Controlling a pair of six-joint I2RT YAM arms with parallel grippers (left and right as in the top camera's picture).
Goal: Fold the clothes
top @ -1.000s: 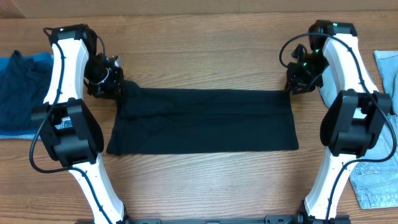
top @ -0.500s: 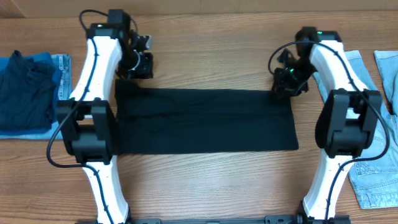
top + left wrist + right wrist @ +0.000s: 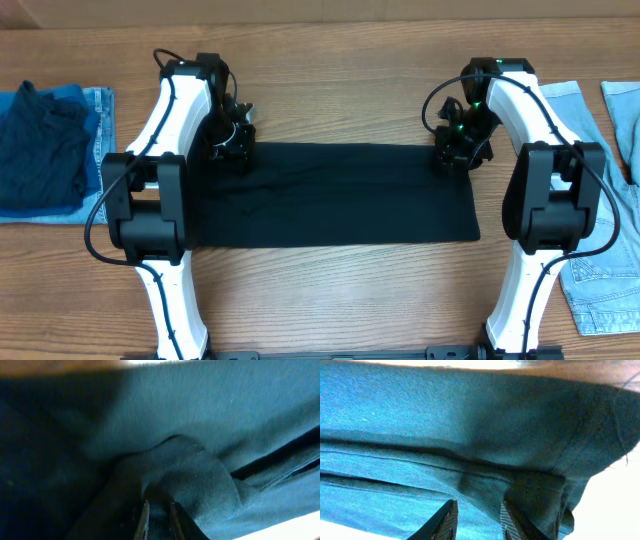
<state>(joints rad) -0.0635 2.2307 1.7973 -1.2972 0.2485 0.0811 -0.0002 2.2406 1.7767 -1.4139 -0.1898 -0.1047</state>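
The clothes (image 3: 330, 195) are a black garment lying flat as a long rectangle across the middle of the table. My left gripper (image 3: 232, 152) is down on its far left corner. In the left wrist view that gripper (image 3: 159, 517) shows a narrow gap between its fingers, open, with a ridge of the clothes (image 3: 200, 435) bunched just past the tips. My right gripper (image 3: 458, 155) is on the far right corner. In its wrist view the right gripper (image 3: 477, 520) is open, fingers apart over the hemmed clothes (image 3: 445, 420), with a fold against the right finger.
A dark navy garment (image 3: 40, 145) lies on a denim piece (image 3: 98, 110) at the left edge. More denim (image 3: 600, 290) and a pale blue piece (image 3: 625, 120) lie on the right. Bare wooden table (image 3: 330, 70) stretches behind the garment.
My left gripper left the garment's corner, swung away and to the right, then came down on the far left corner. My right gripper slid left and nearer onto the far right corner.
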